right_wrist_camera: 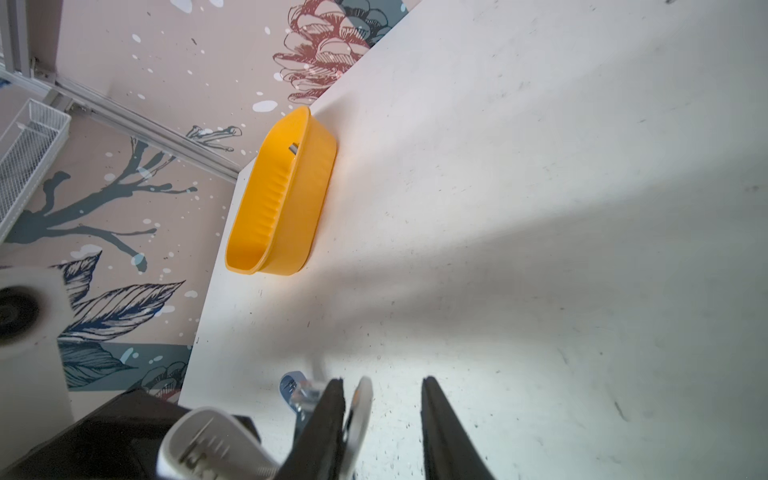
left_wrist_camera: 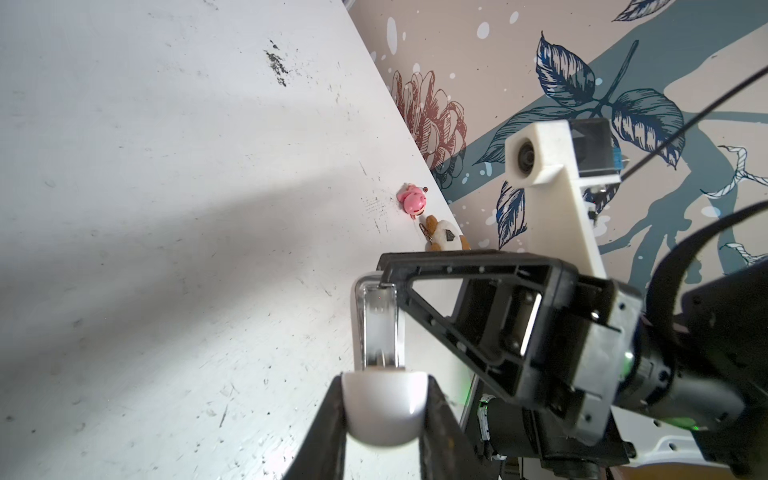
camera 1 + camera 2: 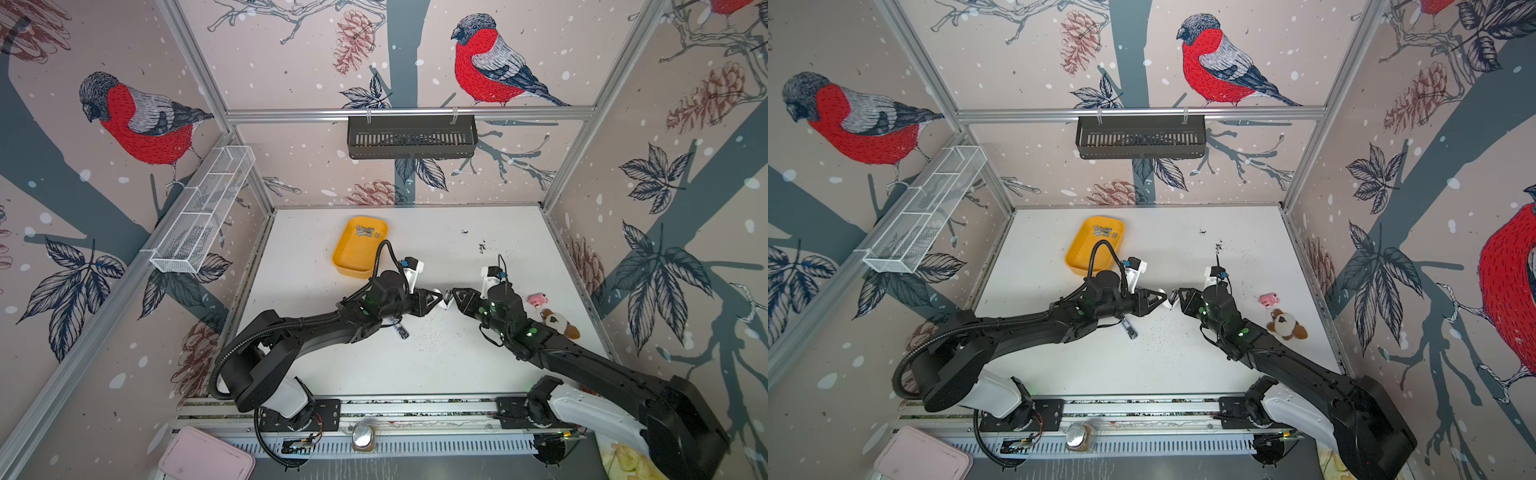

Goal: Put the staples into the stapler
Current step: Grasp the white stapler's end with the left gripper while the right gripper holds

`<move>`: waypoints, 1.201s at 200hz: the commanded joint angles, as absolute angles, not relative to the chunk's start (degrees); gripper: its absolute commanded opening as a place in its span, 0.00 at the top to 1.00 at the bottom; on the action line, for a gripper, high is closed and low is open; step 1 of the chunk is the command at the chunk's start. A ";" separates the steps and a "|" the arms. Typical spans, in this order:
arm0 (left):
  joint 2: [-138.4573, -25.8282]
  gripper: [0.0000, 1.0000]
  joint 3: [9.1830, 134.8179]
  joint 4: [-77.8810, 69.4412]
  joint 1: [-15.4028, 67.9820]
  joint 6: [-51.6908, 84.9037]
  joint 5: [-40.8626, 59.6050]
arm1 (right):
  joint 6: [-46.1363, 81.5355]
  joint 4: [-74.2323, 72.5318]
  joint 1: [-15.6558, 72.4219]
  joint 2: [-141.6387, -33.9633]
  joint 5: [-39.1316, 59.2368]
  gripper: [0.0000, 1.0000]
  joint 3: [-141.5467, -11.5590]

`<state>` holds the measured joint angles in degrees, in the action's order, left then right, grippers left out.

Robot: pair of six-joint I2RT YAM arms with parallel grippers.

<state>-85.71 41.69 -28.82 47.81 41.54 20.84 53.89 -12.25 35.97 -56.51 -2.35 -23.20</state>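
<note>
A white stapler (image 3: 444, 302) hangs over the table's middle between the two arms. My left gripper (image 2: 384, 382) is shut on its rounded white end (image 2: 380, 415), and the stapler's open metal channel (image 2: 380, 324) points toward the right arm. My right gripper (image 1: 382, 380) stands open right at the stapler. A thin white part (image 1: 361, 403) lies against one finger, and the gap beside it is bare. The staples (image 3: 365, 232) lie in the far end of the yellow tray (image 3: 353, 266), behind the left arm; the same staples (image 3: 1104, 231) show in both top views.
A small blue and silver metal piece (image 3: 401, 331) lies on the table under the left forearm. A pink toy (image 3: 537, 299) and a brown-white plush (image 3: 559, 322) sit beside the right arm. Dark specks (image 3: 481, 246) dot the table. A black basket (image 3: 411, 137) hangs on the back wall.
</note>
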 commanded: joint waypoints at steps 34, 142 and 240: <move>-83.40 0.88 43.13 -23.41 47.99 34.88 21.31 | 49.65 -8.40 28.53 -50.09 4.53 0.65 -21.36; -80.43 0.88 45.96 -12.24 46.40 22.09 27.51 | 37.22 -8.09 32.68 -46.86 21.22 0.40 -25.14; -79.11 0.88 44.82 -12.83 46.38 21.99 27.37 | 38.59 -9.55 37.79 -53.03 13.27 0.51 -27.15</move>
<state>-79.70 45.06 -11.97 46.41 22.52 26.83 37.80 -7.40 37.80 -52.64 14.39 -26.87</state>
